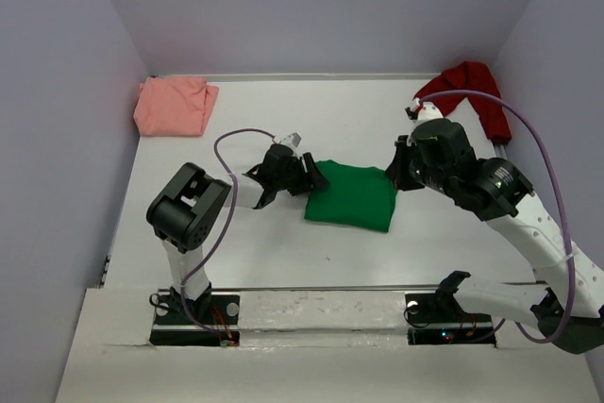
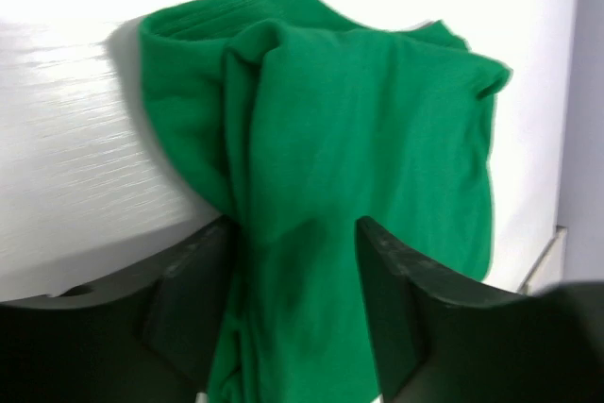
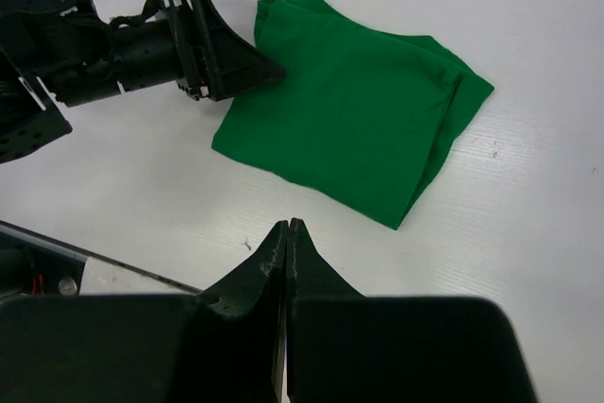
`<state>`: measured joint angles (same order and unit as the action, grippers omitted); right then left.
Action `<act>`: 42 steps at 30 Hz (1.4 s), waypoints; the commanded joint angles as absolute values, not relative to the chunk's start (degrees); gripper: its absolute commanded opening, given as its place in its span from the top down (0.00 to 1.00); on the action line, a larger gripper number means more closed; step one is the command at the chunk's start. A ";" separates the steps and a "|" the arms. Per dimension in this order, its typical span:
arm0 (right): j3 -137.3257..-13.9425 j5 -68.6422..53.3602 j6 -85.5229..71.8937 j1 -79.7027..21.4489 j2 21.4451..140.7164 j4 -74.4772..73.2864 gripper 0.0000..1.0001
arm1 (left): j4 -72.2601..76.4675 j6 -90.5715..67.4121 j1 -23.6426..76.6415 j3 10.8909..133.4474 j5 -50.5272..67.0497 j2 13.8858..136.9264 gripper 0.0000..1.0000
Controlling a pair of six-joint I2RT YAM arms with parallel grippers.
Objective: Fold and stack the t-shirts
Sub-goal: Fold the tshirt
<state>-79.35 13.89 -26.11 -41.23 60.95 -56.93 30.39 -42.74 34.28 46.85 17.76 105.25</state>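
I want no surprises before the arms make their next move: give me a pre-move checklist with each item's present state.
1. Left claw astride the green t-shirt edge: ok, cloth sits between open jaws.
2. Right claw empty: ok, shut on nothing.
3. Green t-shirt folded: ok, lying compact.
4. Salmon-pink t-shirt folded: ok, in the far left corner.
5. Dark red t-shirt folded: not ok, crumpled in the far right corner.
6. Shirts stacked: not ok, all three lie apart.
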 commanded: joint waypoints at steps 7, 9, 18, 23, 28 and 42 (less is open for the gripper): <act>-80.95 13.18 -26.89 -41.22 60.03 -54.32 1.00 | 12.83 -41.92 34.37 42.27 14.94 111.53 0.51; -81.03 13.27 -26.63 -41.22 59.94 -54.32 1.00 | 12.83 -42.01 34.28 42.45 15.03 111.80 0.52; -80.95 14.24 -26.72 -41.22 59.15 -54.93 1.00 | 13.27 -41.57 33.75 44.65 14.94 114.96 1.00; -79.98 14.41 -26.63 -41.22 58.89 -55.02 1.00 | 8.80 -39.12 33.13 47.28 9.87 112.08 1.00; -77.61 14.59 -26.54 -41.22 58.97 -54.14 1.00 | -2.42 -35.43 33.13 52.19 0.80 103.55 1.00; -74.27 12.74 -24.96 -41.22 60.29 -51.68 1.00 | -17.31 -26.63 32.96 70.21 -12.65 97.65 1.00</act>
